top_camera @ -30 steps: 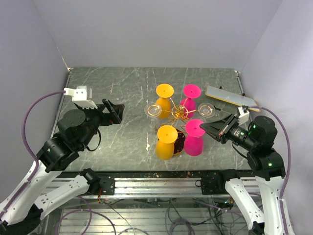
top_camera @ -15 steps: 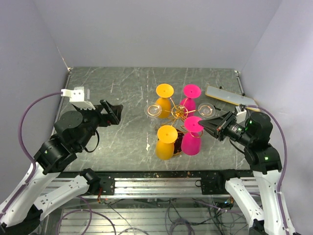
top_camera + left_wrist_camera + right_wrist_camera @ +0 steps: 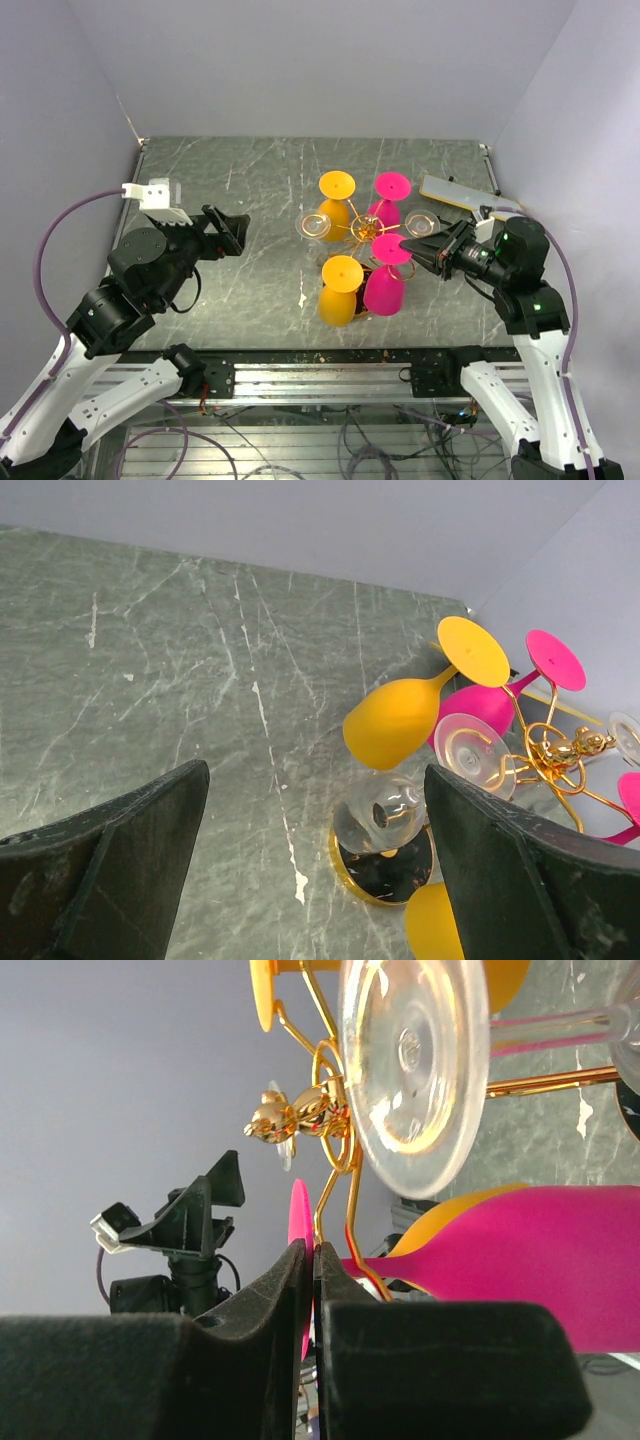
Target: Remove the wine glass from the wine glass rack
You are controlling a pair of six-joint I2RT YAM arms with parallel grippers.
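The right gripper (image 3: 420, 252) is the one on the job. Its jaws are drawn to a thin slit, and the wrist view shows the edge of a pink foot pinched in that slit. That foot belongs to the pink wine glass (image 3: 384, 288), which hangs bowl-down on the wine glass rack (image 3: 366, 231), on the arm at 5 o'clock from the centre post. Seen from above, the bowl lies at about 7 o'clock from the gripper, with the long axis running foot at 12 to bowl at 6, leaning slightly.

The stem probably has to slide outward along its wire, toward 4 o'clock (a judgement only). A clear glass (image 3: 421, 224) hangs just beside the gripper at its 12. An orange glass (image 3: 338, 292) sits close at the bowl's 9; I cannot tell whether they touch. The left gripper (image 3: 238, 232) is spread wide, empty, well apart at the rack's 9 o'clock.
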